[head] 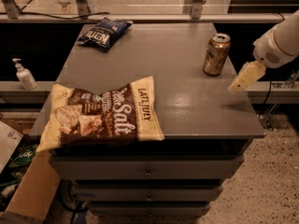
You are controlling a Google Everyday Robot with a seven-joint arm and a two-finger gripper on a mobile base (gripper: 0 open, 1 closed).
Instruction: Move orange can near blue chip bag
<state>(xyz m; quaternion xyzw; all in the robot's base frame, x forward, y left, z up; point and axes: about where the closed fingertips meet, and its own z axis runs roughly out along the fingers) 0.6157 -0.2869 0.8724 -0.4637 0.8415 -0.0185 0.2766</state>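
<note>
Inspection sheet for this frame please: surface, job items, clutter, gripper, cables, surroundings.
Surface: grey cabinet top, glare near the middle, no spills seen.
Job's things: orange can upright at the right rear; blue chip bag lying at the left rear corner, far apart from the can.
Clutter: Late July bag lying flat at the front left, overhanging the front edge.
Gripper: gripper over the right edge, just right of the can, not touching it, holding nothing.
Cables: black cable hanging off the right side, clear of the top.
Surroundings: pump bottle on the left ledge; cardboard box on the floor at the left; drawers closed.
</note>
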